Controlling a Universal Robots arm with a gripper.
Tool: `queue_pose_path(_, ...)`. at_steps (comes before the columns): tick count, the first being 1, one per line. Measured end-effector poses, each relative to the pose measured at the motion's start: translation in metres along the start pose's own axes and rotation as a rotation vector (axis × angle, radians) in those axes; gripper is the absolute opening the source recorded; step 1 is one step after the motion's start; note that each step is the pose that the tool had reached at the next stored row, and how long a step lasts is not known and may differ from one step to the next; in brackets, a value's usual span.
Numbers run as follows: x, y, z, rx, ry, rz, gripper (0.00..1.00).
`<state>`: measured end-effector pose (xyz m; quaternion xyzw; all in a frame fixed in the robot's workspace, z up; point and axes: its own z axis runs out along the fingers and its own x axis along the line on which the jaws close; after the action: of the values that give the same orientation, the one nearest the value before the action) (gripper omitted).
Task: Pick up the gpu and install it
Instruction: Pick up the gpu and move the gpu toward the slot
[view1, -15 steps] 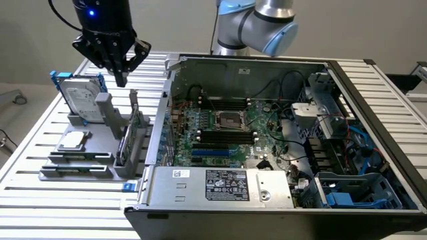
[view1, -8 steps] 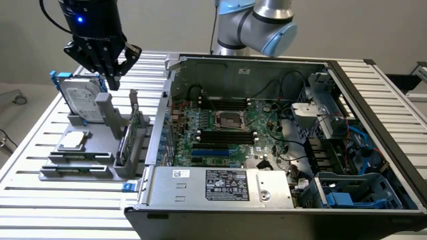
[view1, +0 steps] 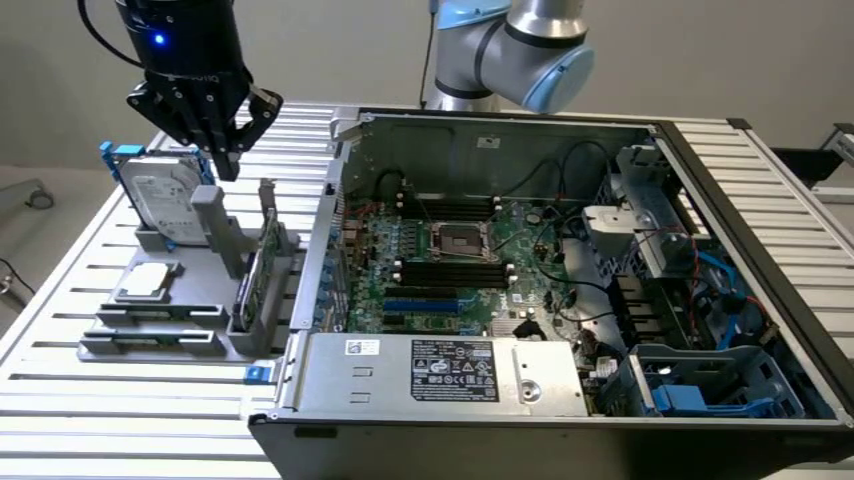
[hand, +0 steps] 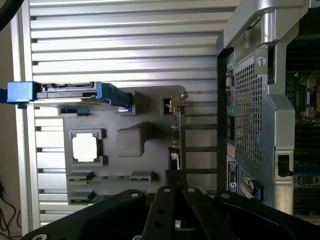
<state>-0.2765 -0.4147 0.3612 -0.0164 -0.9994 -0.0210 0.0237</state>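
— Where do we find the gpu?
— We see it standing on edge in the grey holder on the worktop, between the hard drive and the open computer case.
— And the tool?
— We see it above the holder, fingers pressed together on nothing, clear of the gpu.

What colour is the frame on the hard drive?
Blue; the frame on the hard drive shows best in the wrist view.
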Motion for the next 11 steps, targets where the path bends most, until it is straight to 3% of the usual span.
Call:
queue_pose_path(7, 0.0, 0.0, 0.0, 0.0, 0.0, 0.0, 0.11)
queue_pose_path(10, 0.0, 0.0, 0.0, 0.0, 0.0, 0.0, 0.17)
queue_pose_path(11, 0.0, 0.0, 0.0, 0.0, 0.0, 0.0, 0.24)
